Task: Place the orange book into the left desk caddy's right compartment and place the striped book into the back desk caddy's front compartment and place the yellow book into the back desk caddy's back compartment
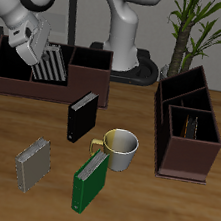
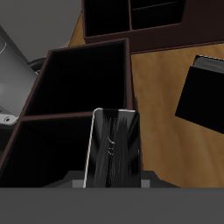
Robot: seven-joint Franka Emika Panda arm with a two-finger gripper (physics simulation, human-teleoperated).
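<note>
My gripper (image 1: 37, 54) is clamped on the striped book (image 1: 51, 65), with the jaws closing on its upper end. In the wrist view the book (image 2: 112, 149) is hanging straight out from the gripper (image 2: 112, 180). The book is pointing its long axis down into the back desk caddy (image 1: 5, 84), tilted rather than plumb in the exterior view. The free end is sitting at about the level of the caddy's rim, so I am judging the step in hand to be the lowering and release. The relation that matters is the book against the divider (image 2: 35, 115). The book's lower end is hovering over the nearer of the two compartments seen by the wrist camera. The divider is running across just beyond the book. I cannot tell from these views whether that compartment is the front one. The caddy's walls are flanking the book, and there is open dark room within the compartment. Farther out, a black book (image 1: 81, 116) is standing just beyond the caddy's near corner. A mug (image 1: 122, 148), a green book (image 1: 89, 180) and a grey book (image 1: 31, 163) are lying toward the near edge. The left desk caddy (image 1: 181, 154) is well apart from my gripper.
</note>
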